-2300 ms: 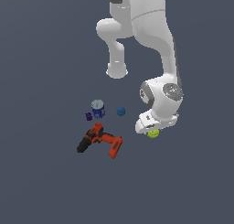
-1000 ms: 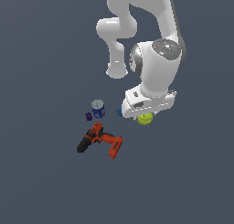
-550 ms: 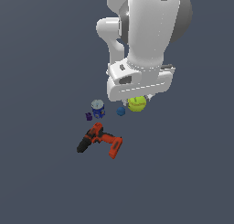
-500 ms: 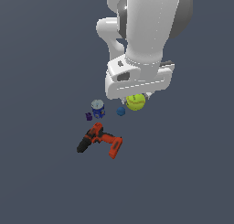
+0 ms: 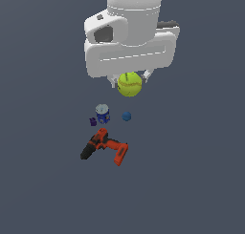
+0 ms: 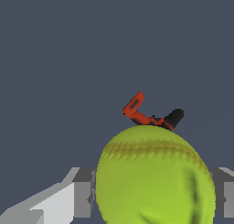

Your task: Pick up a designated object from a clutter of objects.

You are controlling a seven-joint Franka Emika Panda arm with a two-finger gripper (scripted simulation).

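Gripper (image 5: 129, 80) pinches the ball (image 5: 129, 84) between its fingers, well above the floor; the fingers show only as short stubs either side of the ball under the white hand. Ball is round, so no long axis; its seam runs roughly level across the upper half in both views.

Exterior view, left to right, all below the gripper: purple piece (image 5: 93, 122) just beside the can (image 5: 102, 113), drill (image 5: 105, 147) lowest, round blue piece (image 5: 126, 116) near the can and almost straight under the ball. Drill lies on its side, black nose toward the exterior view's left.

Wrist view shows the ball (image 6: 154, 176) filling the foreground, grey finger pads (image 6: 82, 193) flanking it, and only the drill (image 6: 151, 112) beyond; can, round blue piece and purple piece are out of sight there.
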